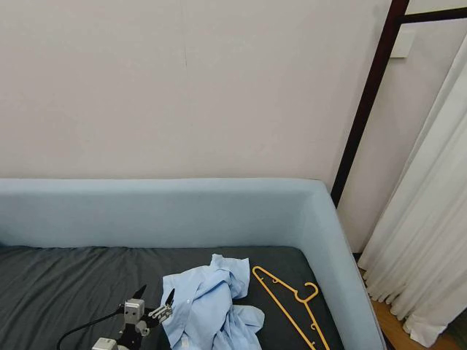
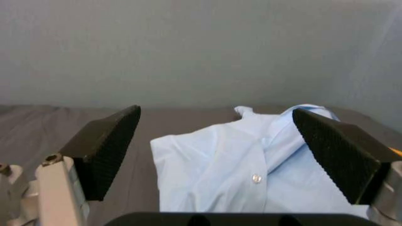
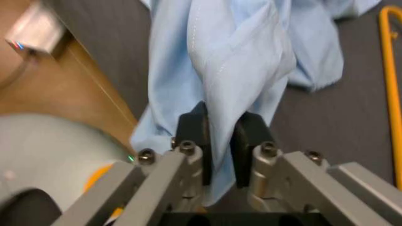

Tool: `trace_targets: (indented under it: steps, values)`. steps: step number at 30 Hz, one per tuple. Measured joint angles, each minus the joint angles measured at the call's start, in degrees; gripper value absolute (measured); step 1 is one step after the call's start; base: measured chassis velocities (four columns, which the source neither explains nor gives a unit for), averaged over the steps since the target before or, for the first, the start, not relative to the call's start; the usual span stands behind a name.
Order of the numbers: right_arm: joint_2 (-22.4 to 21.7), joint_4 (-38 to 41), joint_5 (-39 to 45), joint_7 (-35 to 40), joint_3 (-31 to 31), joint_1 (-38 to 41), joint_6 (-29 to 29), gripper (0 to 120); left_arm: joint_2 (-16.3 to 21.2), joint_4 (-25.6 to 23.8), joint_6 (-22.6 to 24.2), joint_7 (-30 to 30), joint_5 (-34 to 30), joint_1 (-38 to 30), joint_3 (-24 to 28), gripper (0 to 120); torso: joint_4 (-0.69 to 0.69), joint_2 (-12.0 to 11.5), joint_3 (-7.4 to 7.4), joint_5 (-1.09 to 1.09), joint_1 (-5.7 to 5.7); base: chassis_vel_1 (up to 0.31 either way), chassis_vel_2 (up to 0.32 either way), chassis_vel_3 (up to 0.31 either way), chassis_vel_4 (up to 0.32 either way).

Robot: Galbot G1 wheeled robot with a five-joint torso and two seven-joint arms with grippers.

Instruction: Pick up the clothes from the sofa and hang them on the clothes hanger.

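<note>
Head camera high, looking down on sofa (image 1: 314,219); wrist cameras sit close behind their fingers (image 2: 103,150); all share blue shirt (image 1: 211,299)

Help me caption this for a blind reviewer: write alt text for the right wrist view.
The right gripper is shut on a fold of the light blue shirt, which lies crumpled on the dark grey sofa seat. An orange clothes hanger lies on the seat beside the shirt.

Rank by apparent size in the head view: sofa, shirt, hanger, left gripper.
Largest to smallest:
sofa
shirt
hanger, long but thin
left gripper, open beside the shirt
</note>
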Motion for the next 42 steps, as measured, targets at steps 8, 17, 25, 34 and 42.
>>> trace_targets:
  steps: [8, 17, 25, 34, 42]
  values:
    - [-5.51, 12.93, 5.10, -0.89, 5.66, -5.90, -0.61, 49, 0.30, 1.31, -0.26, 0.21, -0.37, -1.23, 0.23, 95, -0.01, 0.00, 0.00, 0.00, 0.00, 0.000, 0.000, 0.000, 0.000]
    - [-4.81, 11.45, 6.36, -0.73, 11.69, -6.87, 1.08, 76, 7.61, 0.38, -0.18, 7.16, -1.66, -8.36, 4.44, 97, -0.04, 0.00, 0.00, 0.00, 0.00, 0.000, 0.000, 0.000, 0.000]
    - [1.50, 5.90, 5.87, 0.46, 15.56, -3.53, 3.50, 100, 25.29, 11.18, -1.67, 24.42, -7.92, -37.67, 26.84, 98, -0.01, -0.01, 0.01, 0.00, 0.00, 0.000, 0.000, 0.000, 0.000]
    - [6.96, 6.94, 3.16, 0.36, 25.23, -11.07, 4.89, 100, 17.19, 25.90, -7.32, 38.62, -8.96, -68.26, 51.84, 98, -0.03, -0.01, 0.01, -0.01, 0.01, 0.000, 0.000, 0.000, 0.000]
    - [10.48, 8.94, -1.97, -0.45, 30.07, -19.76, 7.31, 100, 0.25, 45.23, -8.92, 65.54, -7.07, -88.49, 69.79, 97, -0.01, -0.01, 0.01, 0.01, 0.01, 0.000, 0.000, 0.000, 0.000]
